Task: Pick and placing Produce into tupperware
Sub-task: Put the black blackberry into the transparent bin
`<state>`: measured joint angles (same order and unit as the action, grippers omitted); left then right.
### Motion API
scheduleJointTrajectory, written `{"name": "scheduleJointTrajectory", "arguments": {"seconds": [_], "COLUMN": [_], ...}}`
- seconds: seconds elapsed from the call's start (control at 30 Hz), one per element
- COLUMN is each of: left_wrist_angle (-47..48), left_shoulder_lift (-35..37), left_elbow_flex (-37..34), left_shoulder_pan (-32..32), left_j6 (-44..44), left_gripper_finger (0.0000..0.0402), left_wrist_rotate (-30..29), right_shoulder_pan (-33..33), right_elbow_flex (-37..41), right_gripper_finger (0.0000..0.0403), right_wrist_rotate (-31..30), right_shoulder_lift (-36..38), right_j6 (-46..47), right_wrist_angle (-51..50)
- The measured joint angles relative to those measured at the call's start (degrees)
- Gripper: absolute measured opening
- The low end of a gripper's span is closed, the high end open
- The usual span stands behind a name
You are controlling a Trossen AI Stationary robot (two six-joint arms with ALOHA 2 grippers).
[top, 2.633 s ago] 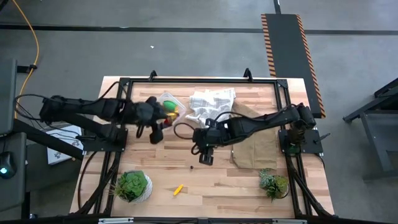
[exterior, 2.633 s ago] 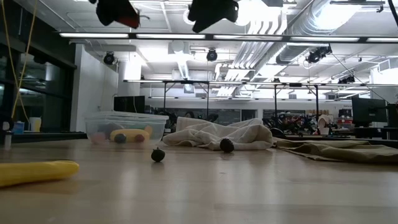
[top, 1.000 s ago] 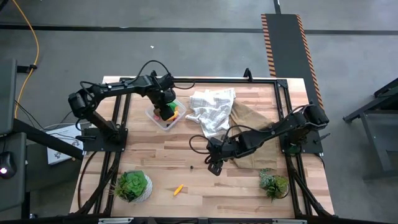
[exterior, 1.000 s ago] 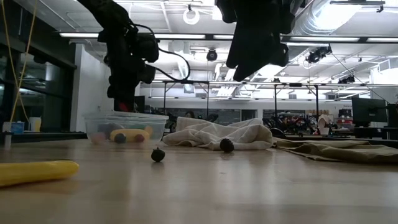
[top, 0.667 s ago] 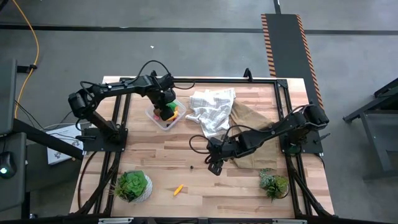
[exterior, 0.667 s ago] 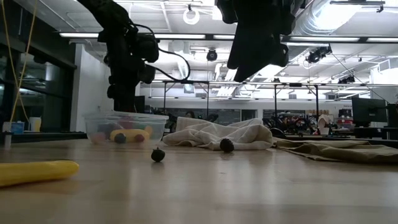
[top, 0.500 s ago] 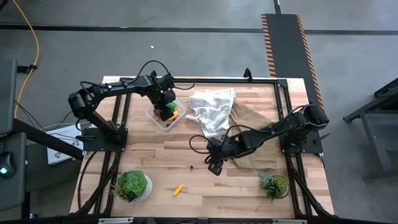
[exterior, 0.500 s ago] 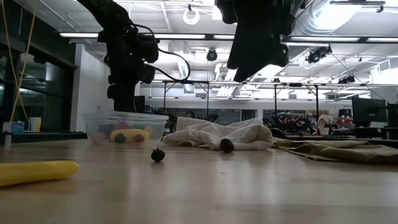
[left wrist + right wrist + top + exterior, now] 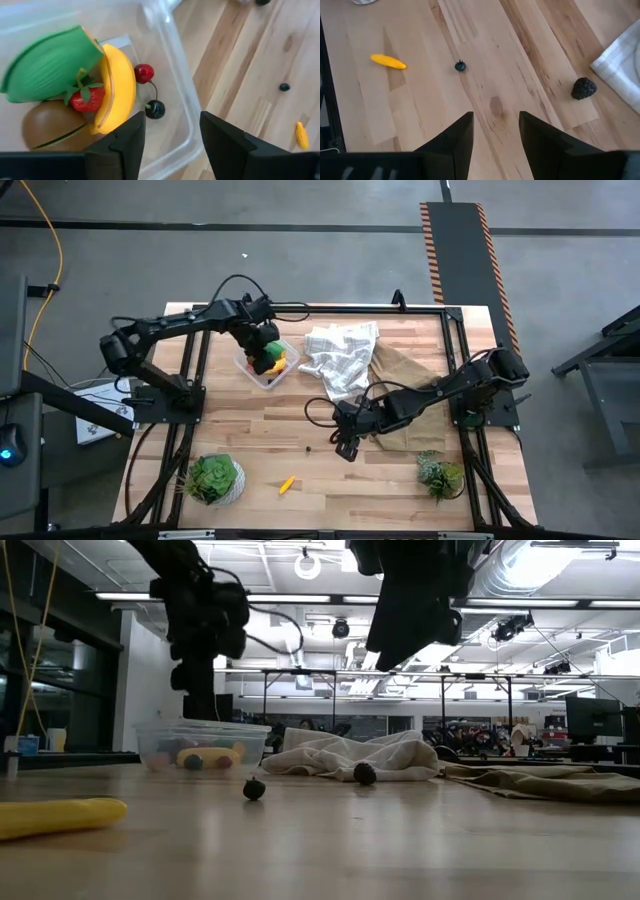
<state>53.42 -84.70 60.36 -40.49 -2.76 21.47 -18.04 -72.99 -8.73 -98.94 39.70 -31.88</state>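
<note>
The clear tupperware [image 9: 251, 372] stands at the table's far left and holds produce: a green piece [image 9: 50, 65], a yellow banana piece [image 9: 119, 90], a strawberry [image 9: 87, 98], a brown kiwi [image 9: 47, 127] and two cherries [image 9: 150, 92]. My left gripper [image 9: 171, 120] hangs open just above the tupperware's near side, with nothing between its fingers. My right gripper [image 9: 495, 117] hovers open over bare wood at mid-table. A tiny dark berry [image 9: 460, 66], a yellow piece [image 9: 388, 61] and a dark bumpy berry [image 9: 583, 88] lie on the table ahead of it.
A white checked cloth [image 9: 340, 352] lies at the far middle, with a brown cloth [image 9: 412, 412] to its right. Two potted plants [image 9: 213, 478] [image 9: 440, 476] stand near the front edge. The yellow piece [image 9: 287, 484] lies between them, with bare wood around it.
My left gripper has come down toward the tupperware and shifted slightly toward the table's far side. The produce in the tupperware lies still. My right arm has come down and shifted a little.
</note>
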Motion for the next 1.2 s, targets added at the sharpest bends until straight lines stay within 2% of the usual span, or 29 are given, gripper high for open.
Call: {"name": "scheduleJointTrajectory", "arguments": {"seconds": [0.3, 0.47, 0.6, 0.7, 0.8, 1.0, 1.1, 1.2], "left_wrist_angle": [0.8, 0.8, 0.4, 0.3, 0.3, 0.2, -0.2, -1.1], "left_shoulder_lift": [13.3, 22.9, 31.1, 36.4, 40.2, 43.7, 43.1, 41.1], "left_elbow_flex": [0.0, 0.0, 0.0, 0.0, 0.0, 0.0, 0.0, 0.0], "left_shoulder_pan": [0.0, 0.1, 3.3, 8.5, 16.0, 33.8, 43.4, 52.4], "left_j6": [5.5, 10.4, 14.5, 19.4, 25.5, 37.3, 42.4, 46.8], "left_gripper_finger": [0.0159, 0.0163, 0.0159, 0.0157, 0.0157, 0.0158, 0.0158, 0.0158], "left_wrist_rotate": [1.4, 2.0, 0.0, -3.3, -9.6, -24.1, -31.3, -39.3], "right_shoulder_pan": [0.1, 0.4, 1.7, 3.4, 5.3, 11.3, 13.4, 14.2], "right_elbow_flex": [0.0, 0.0, 0.0, 2.9, 10.2, 27.7, 31.2, 30.7], "right_gripper_finger": [0.0149, 0.0149, 0.0149, 0.0149, 0.0149, 0.0149, 0.0149, 0.0149], "right_wrist_rotate": [-0.1, -8.4, -14.2, -15.0, -14.2, -2.5, 1.8, 3.3], "right_shoulder_lift": [0.5, 4.8, 9.2, 12.7, 17.5, 25.7, 26.7, 26.3], "right_j6": [-0.4, -1.2, -3.9, -5.1, -3.7, 5.7, 9.1, 8.9], "right_wrist_angle": [2.0, 3.4, 1.2, 1.3, 6.7, 25.4, 28.8, 27.6]}}
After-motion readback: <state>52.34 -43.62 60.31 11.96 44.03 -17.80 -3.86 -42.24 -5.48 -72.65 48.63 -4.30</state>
